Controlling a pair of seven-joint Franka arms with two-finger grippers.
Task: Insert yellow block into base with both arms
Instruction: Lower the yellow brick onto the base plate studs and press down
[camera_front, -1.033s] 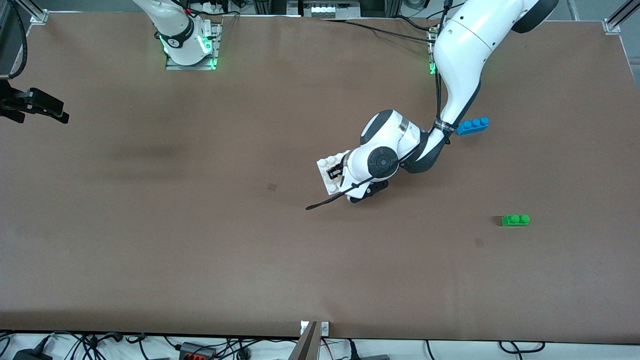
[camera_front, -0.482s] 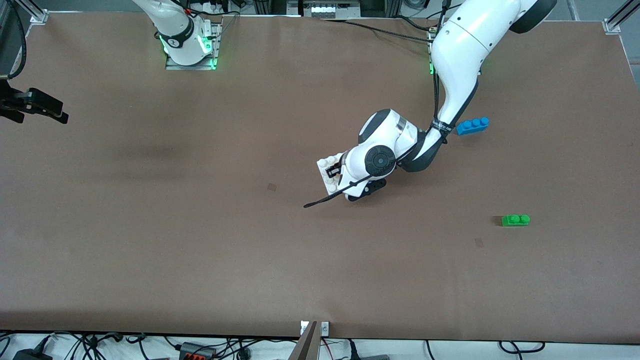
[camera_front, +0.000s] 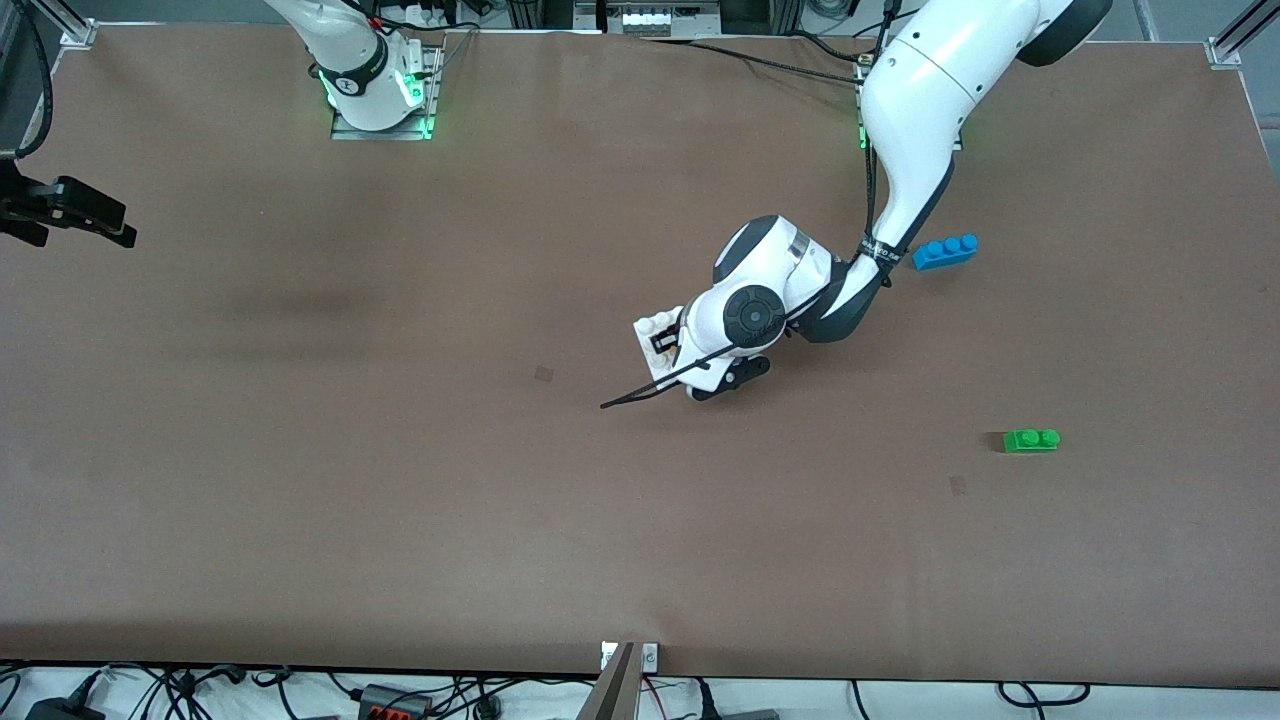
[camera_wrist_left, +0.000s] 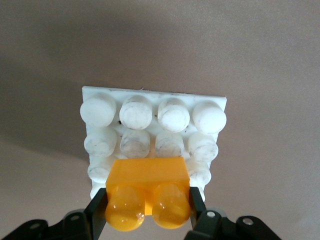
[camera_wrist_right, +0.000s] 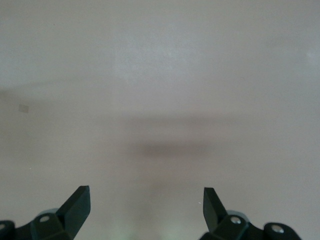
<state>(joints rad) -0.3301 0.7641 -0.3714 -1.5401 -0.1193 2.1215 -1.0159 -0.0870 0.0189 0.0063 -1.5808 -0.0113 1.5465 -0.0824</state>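
The white base (camera_front: 650, 332) lies near the table's middle; the left wrist view shows its stud grid (camera_wrist_left: 155, 117). My left gripper (camera_wrist_left: 147, 200) is shut on the yellow block (camera_wrist_left: 148, 175), one finger on each side, studs pointing toward the camera. The block sits against the row of base studs closest to the gripper; I cannot tell whether it is pressed in. In the front view the left wrist (camera_front: 745, 315) covers the block and much of the base. My right gripper (camera_wrist_right: 146, 200) is open and empty over bare table, and the right arm waits.
A blue three-stud brick (camera_front: 945, 251) lies beside the left forearm, toward the left arm's end. A green two-stud brick (camera_front: 1031, 440) lies nearer the front camera. A black strap (camera_front: 640, 392) trails from the left wrist. A black fixture (camera_front: 70, 215) sits at the right arm's end.
The left wrist has shifted slightly farther over the base, toward the right arm's end of the table, with the block in it. The base and the right arm have not moved.
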